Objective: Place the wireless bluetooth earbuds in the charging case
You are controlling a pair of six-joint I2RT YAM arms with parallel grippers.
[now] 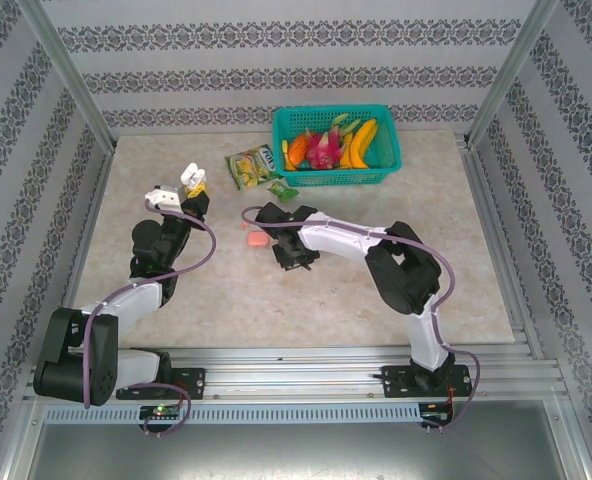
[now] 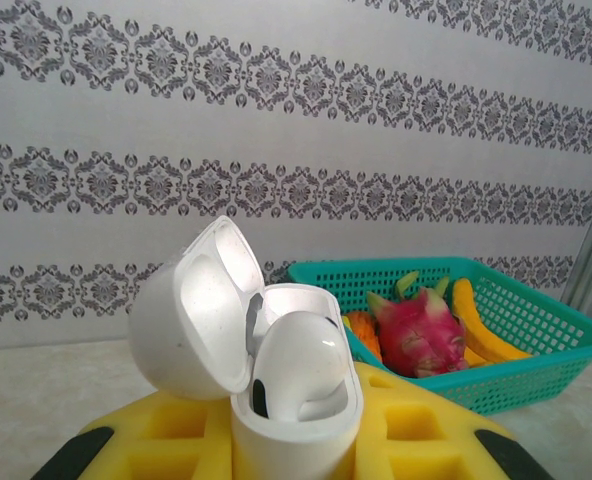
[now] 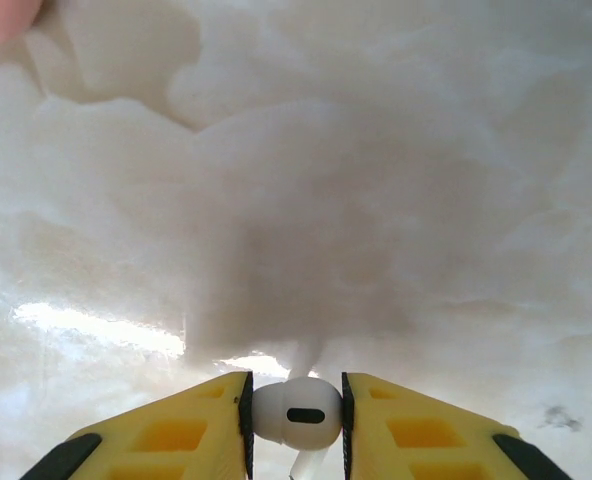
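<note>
Earbud (image 3: 296, 410), glossy white plastic, bulbous w/ dark oval vent, pinched betw. yellow ribbed fingers of R gripper (image 3: 296, 440), close over veined marble-look table (image 3: 396, 200); contact unclear. L gripper (image 1: 196, 192) clenched on charging case (image 2: 296, 425): smooth white, pebble-like, upright, domed hinged lid (image 2: 191, 320) swung open. Second earbud (image 2: 301, 365) seated inside. Teal mesh basket (image 2: 536, 340) behind, w/ fruit.

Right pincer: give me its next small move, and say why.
Probably lift and carry toward the open case. The right pincer clamps a white earbud close to the table, and the case stands lid-up with a seated bud inside.
</note>
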